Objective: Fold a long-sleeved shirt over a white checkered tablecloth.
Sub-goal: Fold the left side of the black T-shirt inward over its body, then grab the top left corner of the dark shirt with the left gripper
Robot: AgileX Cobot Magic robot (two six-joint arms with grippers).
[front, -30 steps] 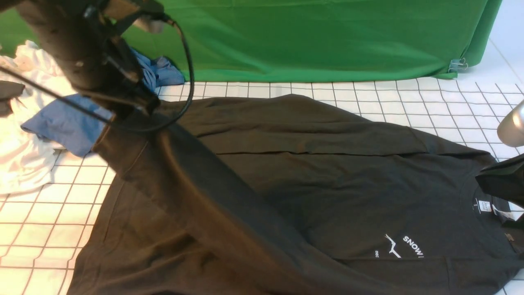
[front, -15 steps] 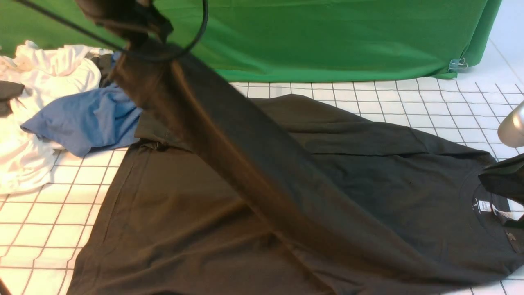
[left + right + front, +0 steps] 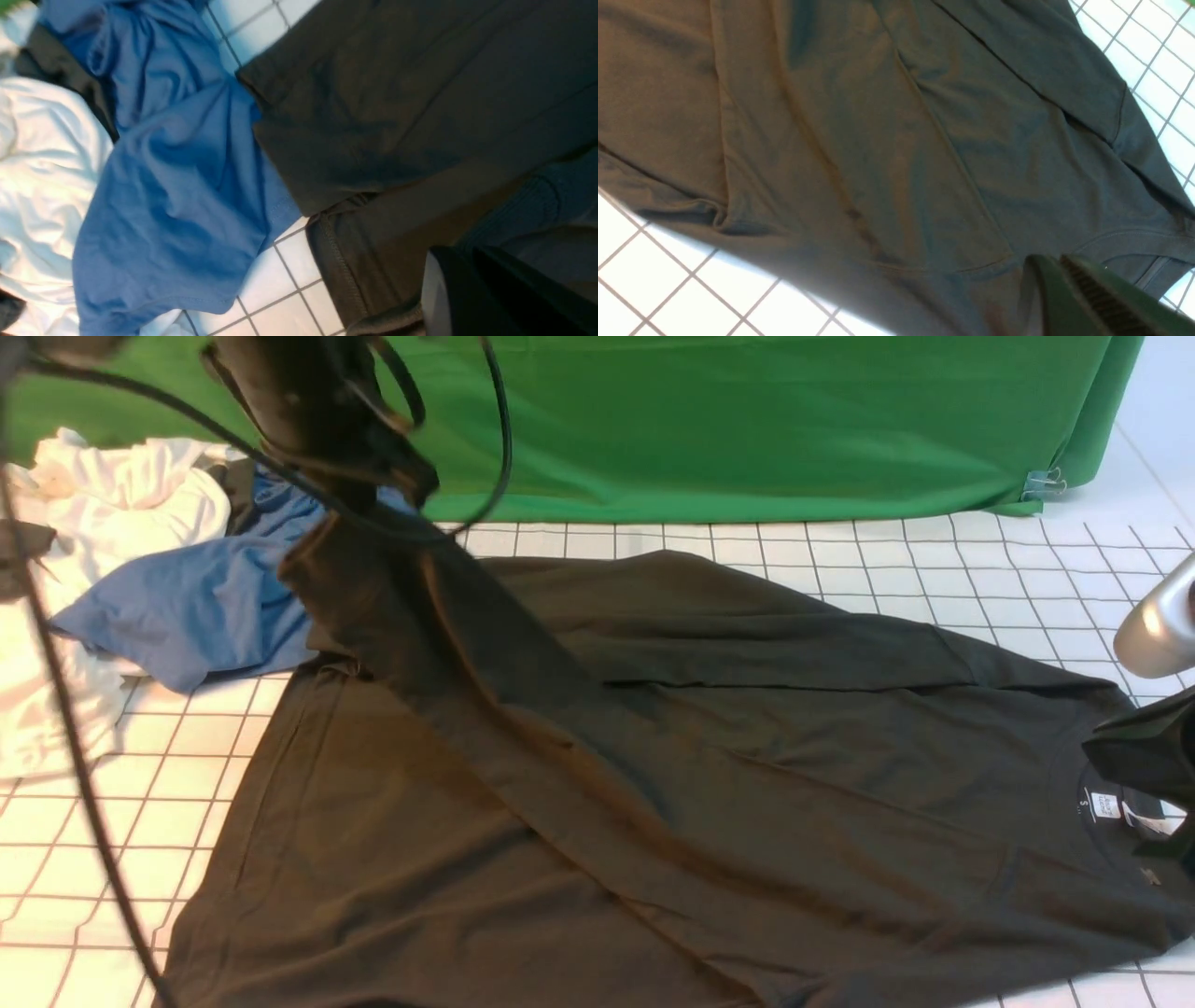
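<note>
1. Long-sleeved shirt (image 3: 653, 784), starting at the grip: the left gripper (image 3: 369, 499) is clamped shut on the ribbed cuff (image 3: 537, 210) of one sleeve (image 3: 485, 681). It holds the cuff in the air above the edge of the blue garment (image 3: 187, 607).
2. From the cuff, the sleeve slopes down and away from the blue garment, across the body of the shirt. I judge it is held high and fairly taut so it can be laid over the body as a clean fold without dragging the rest.
3. The left arm reaches forward and high with its wrist tipped downward, and its cable loops loosely beside it.
4. The right gripper (image 3: 1144, 756) is well apart from the blue garment, at the opposite end of the shirt by the collar (image 3: 1111, 803). Its jaws look closed on nothing, above the shoulder cloth, probably waiting while the sleeve is carried.
5. The right arm hovers well above the table, and only its end is in view.
6. The shirt lies spread on the tablecloth (image 3: 934, 560), with its hem corner touching the blue garment. The other sleeve lies folded along the side nearer the green backdrop (image 3: 747, 420).
</note>
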